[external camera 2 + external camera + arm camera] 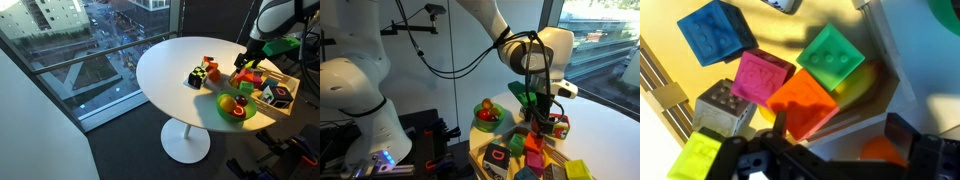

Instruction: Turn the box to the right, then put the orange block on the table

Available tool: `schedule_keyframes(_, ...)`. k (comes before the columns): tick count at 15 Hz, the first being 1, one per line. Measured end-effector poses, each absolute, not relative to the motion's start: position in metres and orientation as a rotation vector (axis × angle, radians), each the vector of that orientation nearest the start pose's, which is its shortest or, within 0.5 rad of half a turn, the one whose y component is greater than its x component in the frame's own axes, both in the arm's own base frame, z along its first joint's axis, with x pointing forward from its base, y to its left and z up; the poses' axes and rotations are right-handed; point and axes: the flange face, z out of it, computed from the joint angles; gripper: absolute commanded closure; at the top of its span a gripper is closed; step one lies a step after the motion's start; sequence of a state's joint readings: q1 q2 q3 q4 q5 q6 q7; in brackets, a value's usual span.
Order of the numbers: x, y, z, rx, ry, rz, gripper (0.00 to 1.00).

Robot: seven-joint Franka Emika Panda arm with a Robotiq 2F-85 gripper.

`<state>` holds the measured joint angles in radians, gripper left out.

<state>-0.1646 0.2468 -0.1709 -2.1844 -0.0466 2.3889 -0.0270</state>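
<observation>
The box [268, 88] of many coloured pieces sits at the edge of the round white table [170, 75]; it also shows in an exterior view [525, 152]. In the wrist view the orange block [805, 100] lies in the box between a pink block [760, 75] and a green block [830, 55]. My gripper [840, 130] is open and empty just above the box. Its one finger is by the orange block's edge, and the other is over the box's pale wall. The gripper shows in both exterior views [535, 108] [246, 62].
A blue block [715, 30], a grey block [725, 108] and a yellow-green block [695, 155] lie in the box. A bowl of toy fruit [232, 106], a black-and-yellow cube [197, 77] and a small red cube [210, 68] stand on the table. A blurred orange shape [880, 150] lies under the gripper.
</observation>
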Motion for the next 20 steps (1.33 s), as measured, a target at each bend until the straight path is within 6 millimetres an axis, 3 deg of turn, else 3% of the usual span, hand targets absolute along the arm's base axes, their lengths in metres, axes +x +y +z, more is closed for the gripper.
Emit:
schedule_keyframes(6, 0.517, -0.196, 0.266, -3.198, 0.299, 0.014, 0.00)
schedule_keyframes(14, 0.514, -0.193, 0.258, -3.179, -0.012, 0.025, 0.00)
schedule_keyframes(20, 0.517, -0.193, 0.257, -3.188, -0.090, -0.003, 0.00)
